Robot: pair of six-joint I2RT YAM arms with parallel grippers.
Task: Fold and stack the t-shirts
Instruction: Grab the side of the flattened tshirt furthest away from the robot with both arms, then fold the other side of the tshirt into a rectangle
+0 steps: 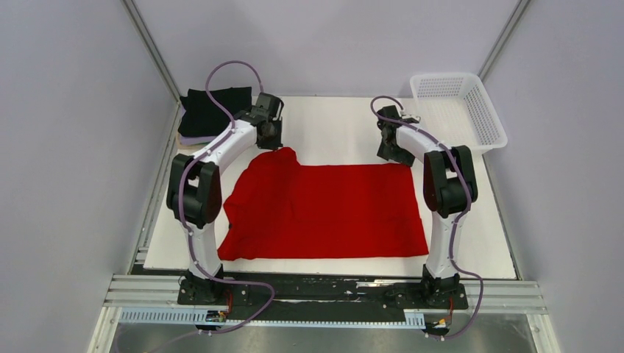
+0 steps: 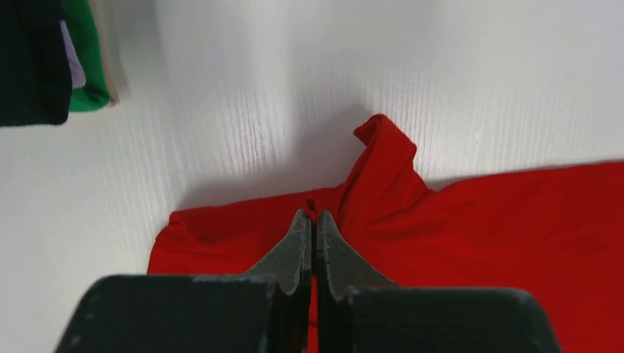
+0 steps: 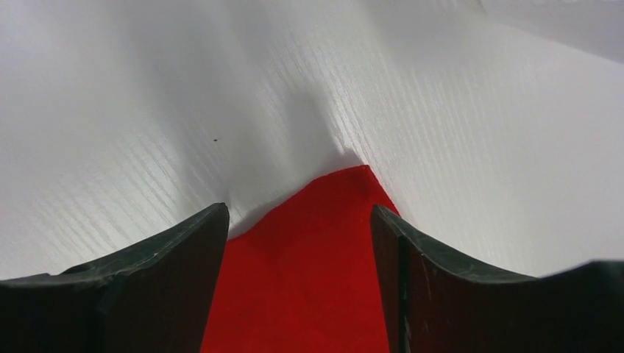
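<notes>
The red t-shirt (image 1: pixel 324 209) lies spread flat on the white table (image 1: pixel 331 125). My left gripper (image 1: pixel 271 140) is at its far left corner, shut on a small pinch of red cloth (image 2: pixel 312 213); the cloth (image 2: pixel 478 220) bunches up beside the fingers. My right gripper (image 1: pixel 390 153) is open at the far right corner, with the red corner (image 3: pixel 302 279) lying between its spread fingers (image 3: pixel 298 209). A stack of folded shirts (image 1: pixel 210 110) sits at the far left, black on top (image 2: pixel 29 59), with lilac (image 2: pixel 71 59) and green (image 2: pixel 88 59) edges below.
A white mesh basket (image 1: pixel 460 107) stands at the far right corner of the table. Grey walls and frame posts close in both sides. The arm bases sit on a rail at the near edge (image 1: pixel 324 294).
</notes>
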